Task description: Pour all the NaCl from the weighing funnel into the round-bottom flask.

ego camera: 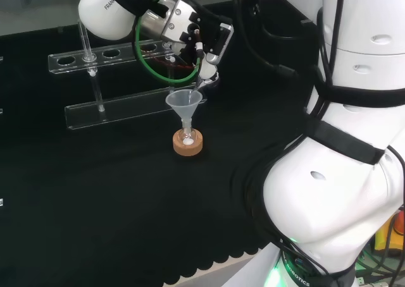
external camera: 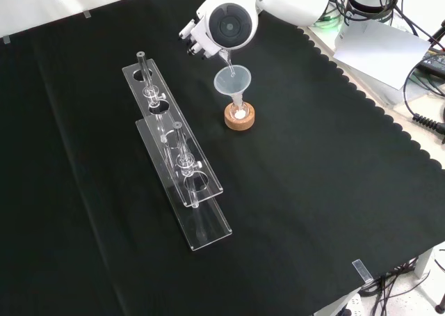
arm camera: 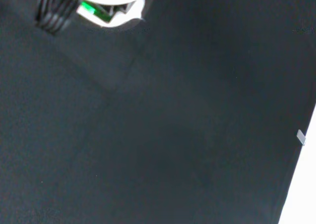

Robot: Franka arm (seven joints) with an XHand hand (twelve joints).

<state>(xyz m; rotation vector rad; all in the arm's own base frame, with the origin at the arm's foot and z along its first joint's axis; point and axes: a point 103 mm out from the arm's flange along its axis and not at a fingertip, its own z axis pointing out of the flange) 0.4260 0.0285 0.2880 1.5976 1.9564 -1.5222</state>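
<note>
One hand (ego camera: 212,43) grips the tilted weighing funnel (ego camera: 204,81) over the flask's funnel (ego camera: 184,102); you should keep its tip centred.

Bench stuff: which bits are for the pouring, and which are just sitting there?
For the pouring:
hand
weighing funnel, tipped over the clear funnel
clear funnel set in the flask's neck
round-bottom flask
cork ring under the flask

Just sitting there:
clear rack
</note>
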